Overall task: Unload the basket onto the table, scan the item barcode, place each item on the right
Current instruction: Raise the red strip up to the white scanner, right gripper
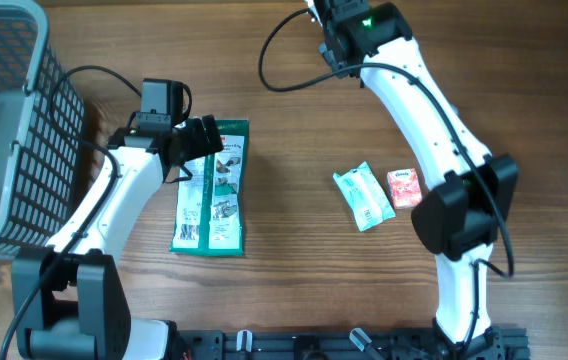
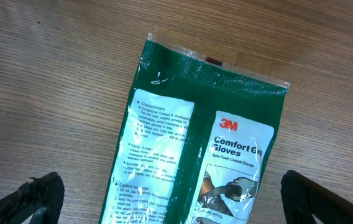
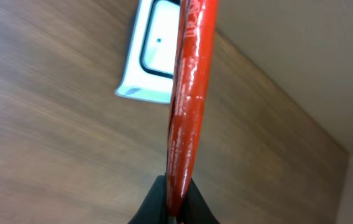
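My right gripper (image 3: 178,202) is shut on a thin, glossy red packet (image 3: 189,93), seen edge-on and rising from between the fingers. Behind the packet, a white box-like device with a dark-framed window (image 3: 153,57) sits on the wood. In the overhead view the right gripper (image 1: 330,18) is at the top edge, and the packet does not show there. My left gripper (image 2: 178,202) is open, its fingers (image 2: 30,199) wide apart on either side of a green 3M gloves pack (image 2: 201,137). The pack (image 1: 211,190) lies flat on the table, under the left gripper (image 1: 204,140).
A grey mesh basket (image 1: 4,130) stands at the far left. A teal-and-white packet (image 1: 364,197) and a small pink packet (image 1: 404,187) lie right of centre, beside the right arm.
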Controlling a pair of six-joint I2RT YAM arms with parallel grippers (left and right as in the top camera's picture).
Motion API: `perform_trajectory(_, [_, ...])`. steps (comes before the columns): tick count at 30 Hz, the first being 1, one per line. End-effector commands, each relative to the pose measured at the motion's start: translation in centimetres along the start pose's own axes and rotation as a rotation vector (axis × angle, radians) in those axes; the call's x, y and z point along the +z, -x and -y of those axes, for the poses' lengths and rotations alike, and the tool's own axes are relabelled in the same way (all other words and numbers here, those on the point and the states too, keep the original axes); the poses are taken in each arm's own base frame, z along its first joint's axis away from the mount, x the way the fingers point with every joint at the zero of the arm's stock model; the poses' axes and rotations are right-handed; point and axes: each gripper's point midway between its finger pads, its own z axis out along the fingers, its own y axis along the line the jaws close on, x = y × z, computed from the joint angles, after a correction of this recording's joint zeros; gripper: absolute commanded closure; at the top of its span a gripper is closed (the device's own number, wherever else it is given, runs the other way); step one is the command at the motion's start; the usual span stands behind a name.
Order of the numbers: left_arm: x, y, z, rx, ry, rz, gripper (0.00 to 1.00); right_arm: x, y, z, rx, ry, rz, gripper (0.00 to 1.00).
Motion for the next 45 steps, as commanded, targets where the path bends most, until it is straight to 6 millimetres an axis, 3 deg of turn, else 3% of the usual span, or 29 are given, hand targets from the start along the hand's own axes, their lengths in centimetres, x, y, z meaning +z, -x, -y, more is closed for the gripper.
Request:
perform_trajectory(1, [-0.3, 0.2, -0.1, 0.017, 0.008, 0.014, 0.00, 4.6, -1.3, 2.2, 0.004, -0.078, -0.061, 0.96])
perform_trajectory(7, [-0.3, 0.2, -0.1, 0.017, 0.008, 0.014, 0.00, 10.7, -3.8, 0.5, -0.006, -0.057, -0.146, 0.96])
perform_trajectory(12, [-0.3, 0.2, -0.1, 0.017, 0.008, 0.014, 0.00, 12.4, -3.6, -1.6, -0.061, 0.019, -0.122, 0.96])
perform_trajectory(22, [-0.3, 0.2, -0.1, 0.016, 0.008, 0.014, 0.00, 12.6, -3.2, -2.4, -0.145, 0.082, -0.090, 0.96])
perform_trajectory(30, [-0.3, 0.2, -0.1, 0.017, 0.008, 0.014, 0.00, 9.7, -1.5, -0.3, -0.120, 0.055, -0.031, 0.96])
perform_trajectory(34, [-0.3, 0.2, -0.1, 0.017, 0.008, 0.014, 0.00, 9.5, -2.5, -1.6, -0.197, 0.145, -0.045, 0.96])
perform_trajectory(37, [-0.3, 0.2, -0.1, 0.017, 0.008, 0.014, 0.00, 9.7, -2.8, 0.6, -0.106, 0.083, -0.061, 0.96])
perform_trajectory(45, [-0.3, 0.2, -0.1, 0.017, 0.008, 0.014, 0.00, 7.3, -1.1, 2.8, -0.068, 0.044, 0.013, 0.96])
